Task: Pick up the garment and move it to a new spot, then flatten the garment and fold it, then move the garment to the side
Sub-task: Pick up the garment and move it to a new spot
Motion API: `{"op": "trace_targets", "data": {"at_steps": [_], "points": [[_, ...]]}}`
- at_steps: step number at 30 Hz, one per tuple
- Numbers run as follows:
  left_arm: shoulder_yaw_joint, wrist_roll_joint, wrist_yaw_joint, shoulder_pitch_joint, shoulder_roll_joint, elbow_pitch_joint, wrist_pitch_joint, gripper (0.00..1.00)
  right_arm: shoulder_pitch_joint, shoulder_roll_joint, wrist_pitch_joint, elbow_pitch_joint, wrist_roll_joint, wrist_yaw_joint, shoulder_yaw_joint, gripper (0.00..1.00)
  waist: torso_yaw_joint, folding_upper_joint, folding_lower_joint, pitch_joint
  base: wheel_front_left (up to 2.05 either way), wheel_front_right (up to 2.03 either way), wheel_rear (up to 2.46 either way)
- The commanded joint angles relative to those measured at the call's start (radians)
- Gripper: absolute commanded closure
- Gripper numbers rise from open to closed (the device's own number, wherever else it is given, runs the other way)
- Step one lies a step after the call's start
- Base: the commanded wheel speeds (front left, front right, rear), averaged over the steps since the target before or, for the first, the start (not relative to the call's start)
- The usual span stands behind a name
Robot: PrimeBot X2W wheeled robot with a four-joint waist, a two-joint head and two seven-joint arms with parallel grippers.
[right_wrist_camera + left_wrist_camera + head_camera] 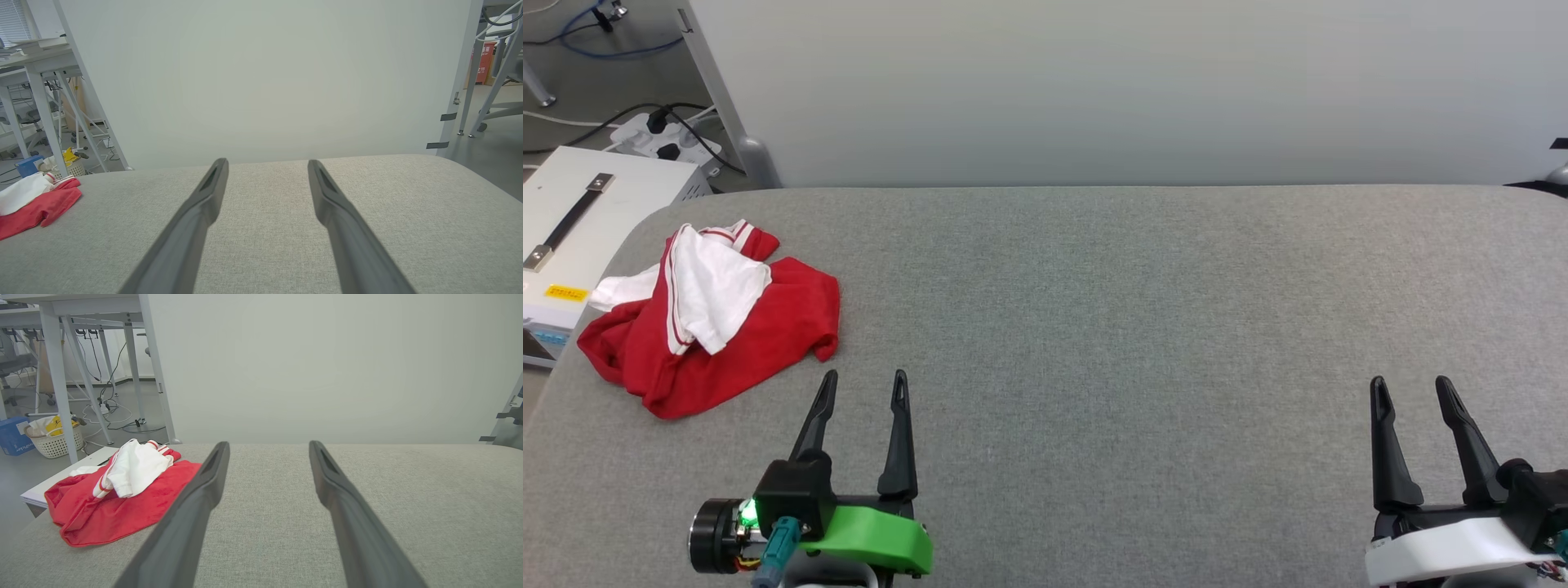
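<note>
Left gripper [866, 376]: hanging over the grey padded table [1111, 310], fingers standing wide apart — holding nothing.
Right gripper [1410, 381]: also standing wide open and empty, sitting well apart from the left one.
Shirt [743, 335]: lying crumpled just ahead and to the left of the left gripper, not touching it — red cloth underneath, a white sleeve with striped trim folding over the top; far to the left of the right gripper.
White box [596, 212]: sitting beyond the shirt, off the table's left edge.

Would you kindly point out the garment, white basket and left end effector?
garment [768, 327], head view, red fabric.
white basket [47, 446], left wrist view, wall.
left end effector [864, 377], head view, midway between fingertips.
</note>
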Motion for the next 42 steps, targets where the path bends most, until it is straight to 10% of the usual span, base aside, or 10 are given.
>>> {"op": "trace_targets", "data": {"at_steps": [1, 27, 42], "points": [[-0.002, -0.002, 0.005, 0.008, -0.005, 0.004, -0.006, 0.0, 0.015, -0.001, -0.009, 0.003, -0.009, -0.001, 0.004, 0.0, 0.0, 0.0, 0.0, 0.001, 0.0, 0.0, 0.0], [-0.001, -0.001, 0.009, 0.001, -0.005, 0.019, -0.006, 0.0, 0.011, -0.001, -0.009, 0.022, -0.052, -0.001, 0.011, 0.0, 0.008, 0.0, 0.0, 0.013, 0.0, 0.0, 0.0], [0.025, -0.012, 0.01, -0.016, -0.005, 0.028, -0.006, 0.0, 0.002, -0.001, -0.009, 0.013, -0.061, -0.001, 0.028, 0.0, 0.135, 0.0, 0.0, 0.033, 0.0, 0.0, 0.0]]}}
